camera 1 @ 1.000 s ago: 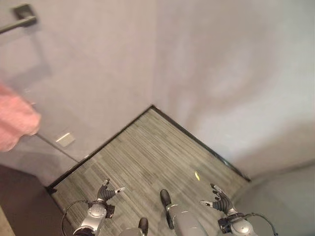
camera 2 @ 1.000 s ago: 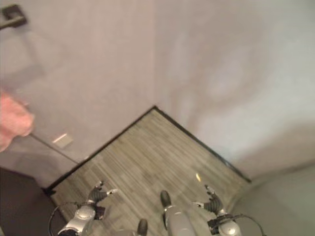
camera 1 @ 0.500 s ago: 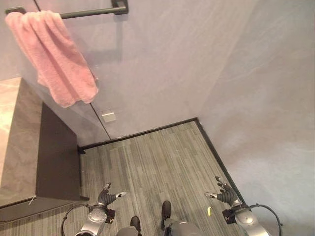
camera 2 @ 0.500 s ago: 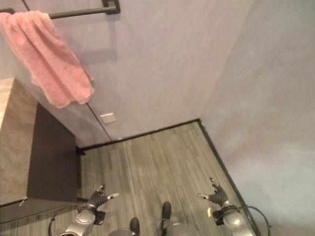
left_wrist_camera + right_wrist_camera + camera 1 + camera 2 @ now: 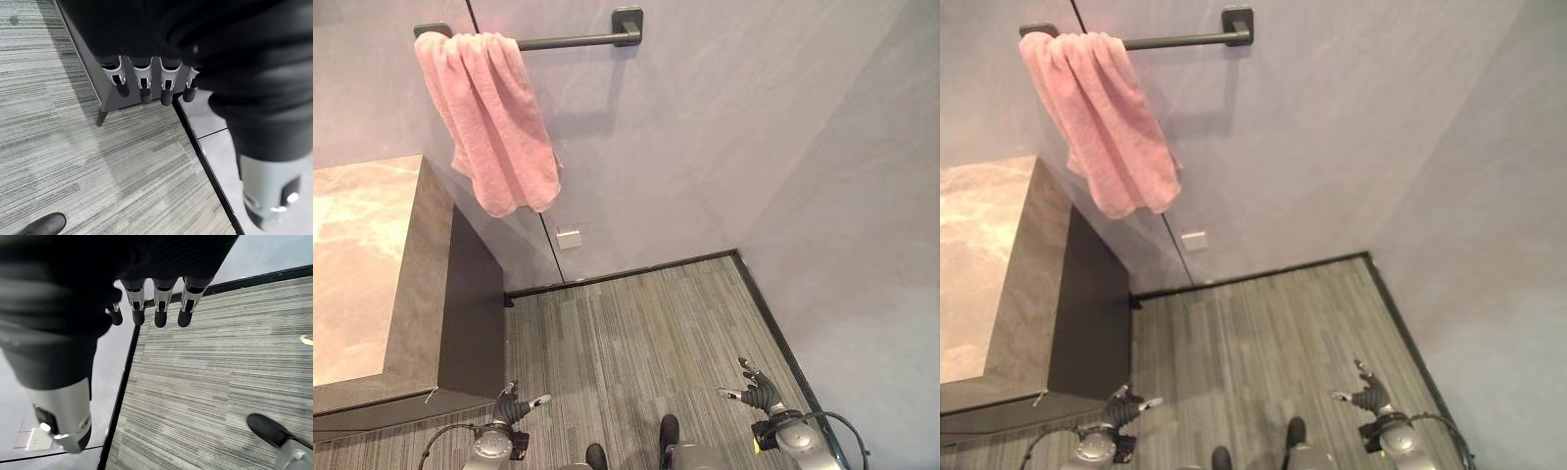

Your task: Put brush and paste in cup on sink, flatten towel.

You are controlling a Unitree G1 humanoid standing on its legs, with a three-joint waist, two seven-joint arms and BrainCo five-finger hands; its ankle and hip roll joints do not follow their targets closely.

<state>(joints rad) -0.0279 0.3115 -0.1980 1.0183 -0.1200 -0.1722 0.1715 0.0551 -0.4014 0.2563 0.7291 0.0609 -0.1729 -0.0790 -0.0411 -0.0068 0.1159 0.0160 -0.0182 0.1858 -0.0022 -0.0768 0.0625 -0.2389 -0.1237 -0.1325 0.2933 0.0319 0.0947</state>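
Looking down at pale grey walls (image 5: 754, 147) meeting in a corner, rising over a grey striped carpet floor (image 5: 636, 333) edged with a dark skirting strip (image 5: 617, 275). Standing at the left, a marble-topped counter block (image 5: 362, 264) with dark side panels (image 5: 470, 313), its beige veined top showing bare in the part in view. Hanging high on the wall just past the counter, a fluffy pink towel (image 5: 494, 122), bunched and draped over the left end of a dark metal towel bar (image 5: 573, 41), folds crowding together, lower hem dangling above the counter's far corner. Sitting low on the wall below the towel, a small pale square wall plate (image 5: 569, 238).

Hovering low over the carpet by the counter's near corner, left hand (image 5: 514, 403), fingers (image 5: 142, 78) straight and relaxed, gripping nothing, dark tips pointing toward the counter's dark base. Hanging on the other side near the skirting strip, right hand (image 5: 752, 389), fingers (image 5: 159, 308) likewise straight and spread, holding nothing. Lying on the carpet in the right wrist view, a tiny yellowish scrap (image 5: 306, 339).
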